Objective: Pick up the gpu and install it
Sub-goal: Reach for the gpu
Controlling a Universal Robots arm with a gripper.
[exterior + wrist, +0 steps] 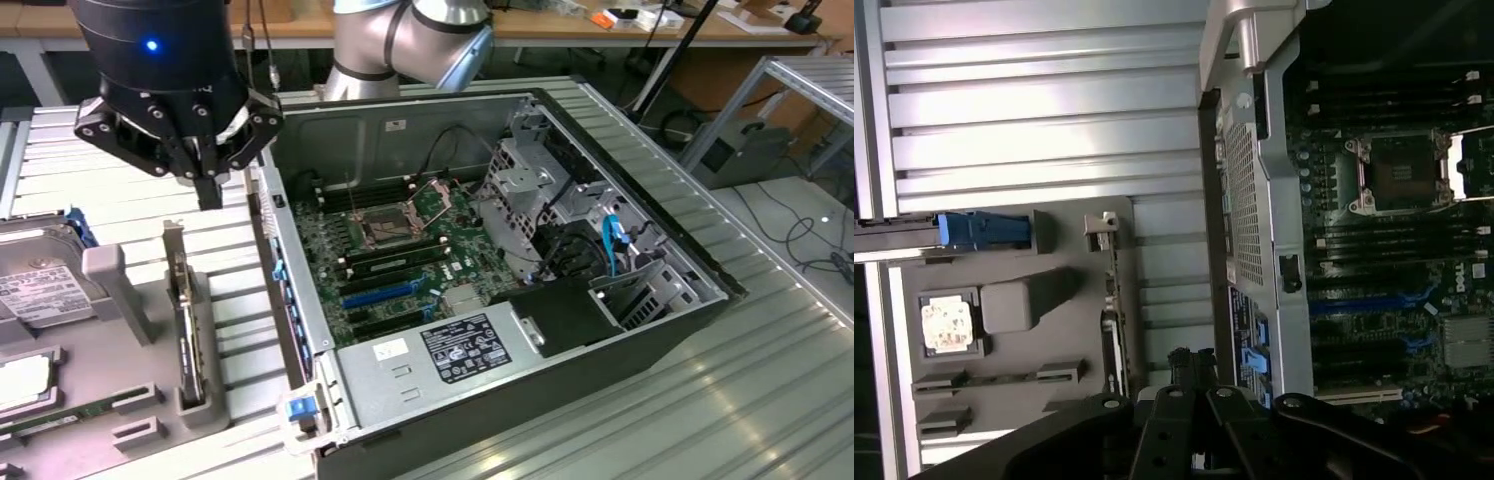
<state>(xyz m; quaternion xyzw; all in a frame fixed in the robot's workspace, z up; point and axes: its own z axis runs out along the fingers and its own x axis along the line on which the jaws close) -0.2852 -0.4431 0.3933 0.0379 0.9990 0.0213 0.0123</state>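
Exterior view: the claw [210, 195] hangs clenched with nothing between its fingers, above the gap between the grey tray [134, 370] and the open computer case [400, 125]. The gpu [183, 320] stands on its long edge in a slot of that tray, below the claw and apart from it, just beside the case wall on the exterior view's left.

The tray also holds a silver hard drive [34, 285], partly cut off at the frame edge, and a narrow green memory stick [60, 420] lying between small holders. In the wrist view the claw [1192, 365] shows dark at the picture's edge. There the gpu [1116, 320] is seen edge-on as a thin strip, so its fan face cannot be made out, and a square processor chip [951, 326] sits in its own pocket.

The case lies on its side on the ribbed metal table [747, 380]. Inside it are the motherboard [400, 260] with an open processor socket [380, 228], a labelled power supply [441, 355], a metal drive cage [534, 180] and a blue cable [614, 240].
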